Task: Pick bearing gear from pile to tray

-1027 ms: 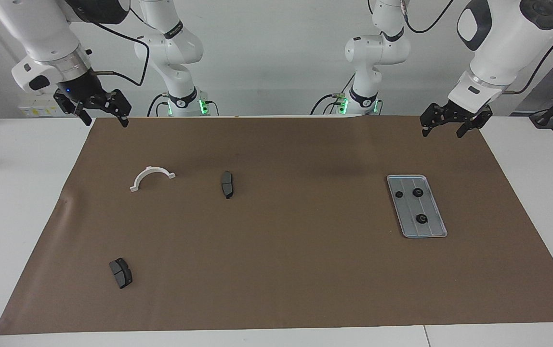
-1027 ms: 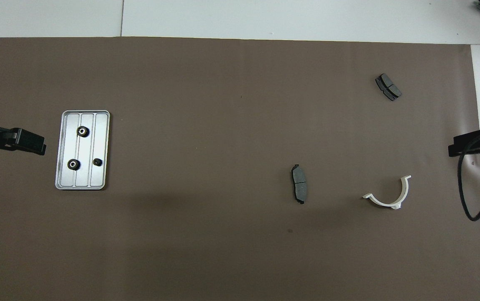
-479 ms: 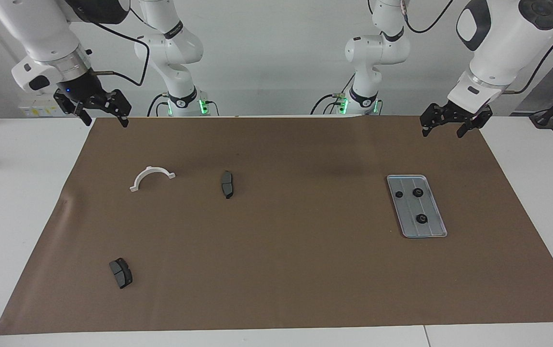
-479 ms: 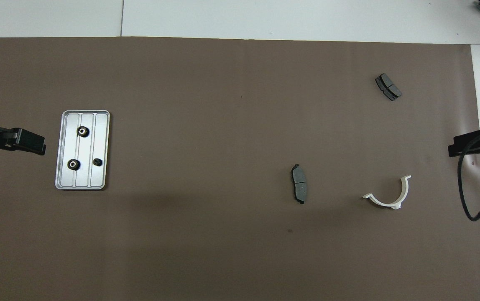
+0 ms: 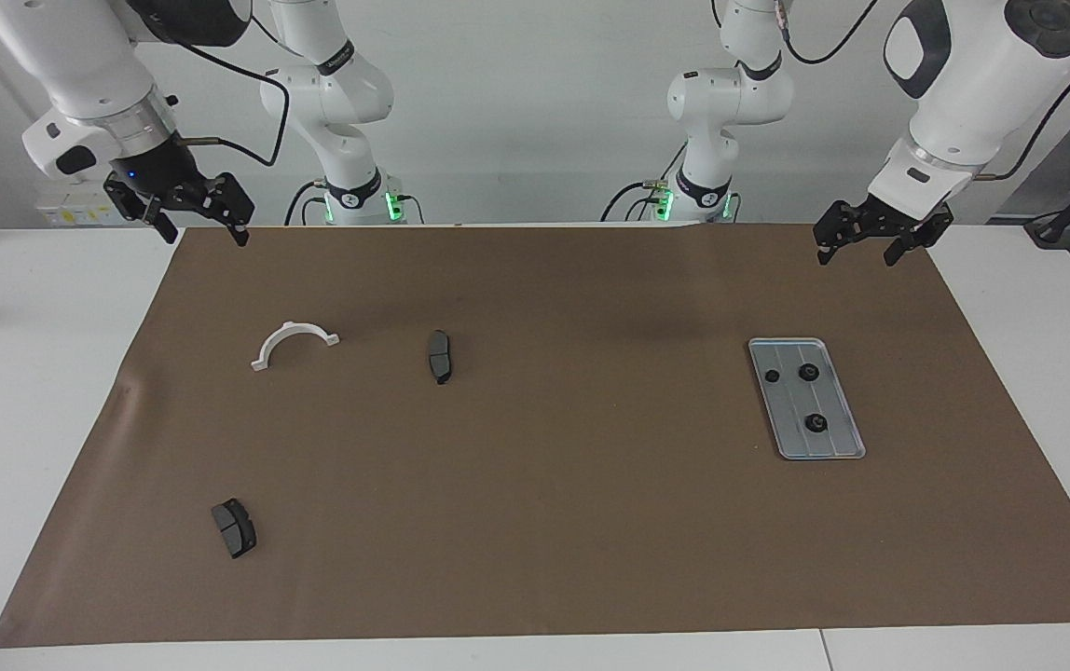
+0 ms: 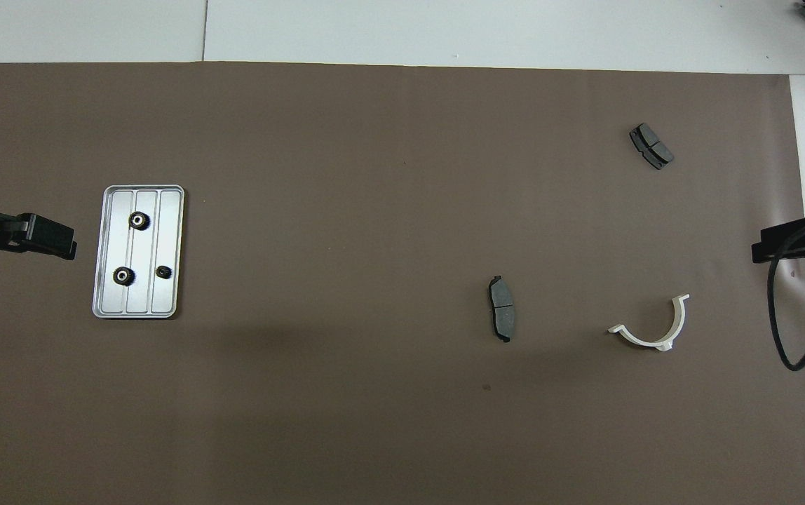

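Paired views of a desk (image 5: 50, 391) covered by a brown paper mat (image 5: 554, 522). The silver grooved tray (image 5: 833, 443) lies toward the left arm's end and carries three small black bearing gears: two ringed ones (image 5: 809, 373) (image 5: 816, 423) and a smaller one (image 5: 773, 376), all apart from each other and lying flat. No gear shows outside the tray. What is left of the pile lies toward the right arm's end: a white half-ring bracket (image 5: 293, 343), a dark brake pad (image 5: 439, 356) beside it nearer mid-mat, and a second brake pad (image 5: 234, 527) farther from the robots.

The left pincer (image 5: 882, 238) hangs raised over the mat's left end, beside the tray, its fingers spread and empty. The right pincer (image 5: 192, 212) hangs raised over the middle of the mat's edge at its own end, fingers likewise spread and holding nothing. Both arms wait.

Judged from the layout, the transfer appears complete. The gears look light, rigid and hard, with toothed rims that should give some purchase; being small and round, one could roll or skid if nudged. A grasp across the outer rim, fingers straddling the diameter from above, seems soundest.
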